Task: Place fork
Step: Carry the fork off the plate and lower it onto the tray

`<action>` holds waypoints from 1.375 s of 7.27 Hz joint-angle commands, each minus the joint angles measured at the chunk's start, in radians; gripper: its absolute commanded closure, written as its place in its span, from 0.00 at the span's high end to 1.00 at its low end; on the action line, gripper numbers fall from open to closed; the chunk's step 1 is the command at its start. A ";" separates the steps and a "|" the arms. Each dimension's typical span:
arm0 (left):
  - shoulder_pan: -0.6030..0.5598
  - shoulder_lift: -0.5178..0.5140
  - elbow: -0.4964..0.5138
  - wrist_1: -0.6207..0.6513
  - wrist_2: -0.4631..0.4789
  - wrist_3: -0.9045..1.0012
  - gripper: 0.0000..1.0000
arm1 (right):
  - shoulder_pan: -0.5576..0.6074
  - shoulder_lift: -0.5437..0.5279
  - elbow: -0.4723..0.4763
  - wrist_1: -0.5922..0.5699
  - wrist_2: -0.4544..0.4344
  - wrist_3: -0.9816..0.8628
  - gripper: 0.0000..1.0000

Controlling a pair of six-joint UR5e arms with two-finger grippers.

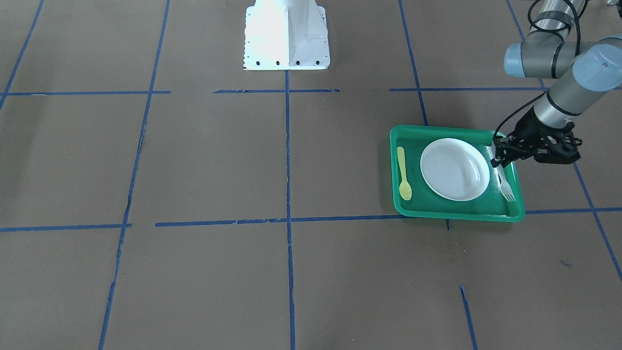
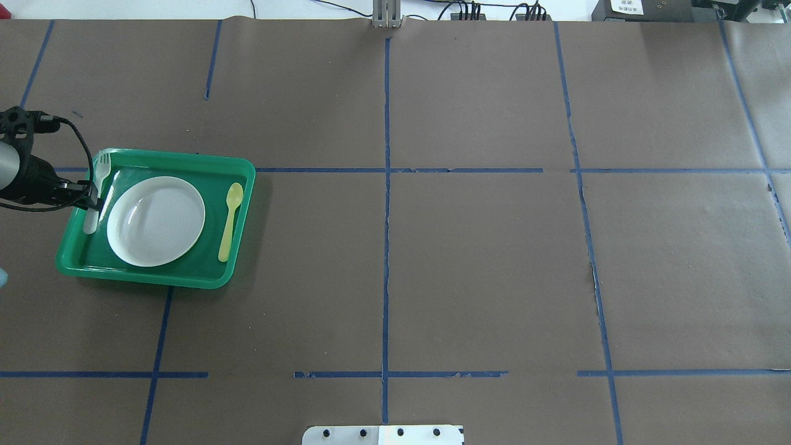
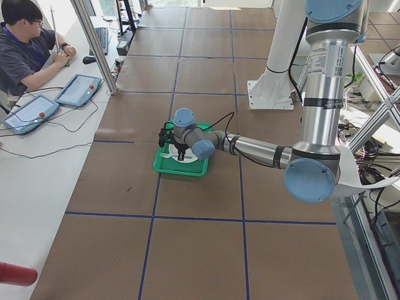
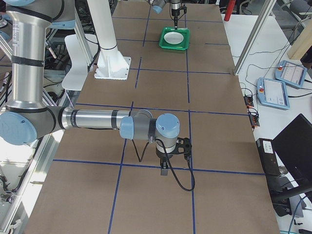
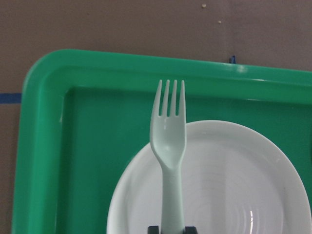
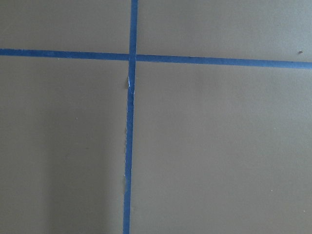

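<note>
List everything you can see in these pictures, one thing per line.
fork: one, pale white, above the tray beside the plate, handle held
plate: one, white, middle of the tray
spoon: one, yellow-green, in the tray on the plate's other side
tray: one, green, on the robot's left part of the table
table: one, brown, crossed by blue tape lines
mounting base: one, white, at the robot's edge
person: one, dark shirt, seated at a side desk
control tablets: two, blue-rimmed, on that desk
left gripper: one, black, shut on the fork's handle
right gripper: one, black, over bare table; jaws unclear
</note>
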 commanded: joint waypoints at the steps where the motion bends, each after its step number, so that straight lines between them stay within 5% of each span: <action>1: 0.006 0.018 0.012 -0.003 0.001 0.025 0.00 | 0.000 0.000 0.000 0.000 0.000 0.002 1.00; 5: 0.011 0.003 0.056 -0.002 -0.009 0.025 0.00 | 0.000 0.000 0.000 0.000 0.000 0.000 1.00; 6: 0.011 0.000 0.056 -0.002 -0.009 0.025 0.10 | 0.000 0.000 0.000 0.000 0.000 0.000 1.00; 8: 0.011 -0.002 0.052 -0.006 -0.009 0.051 0.99 | 0.000 0.000 0.000 0.000 0.000 0.000 1.00; 10: 0.007 0.009 0.049 -0.003 -0.009 0.046 1.00 | 0.000 0.000 0.001 0.000 0.000 0.000 1.00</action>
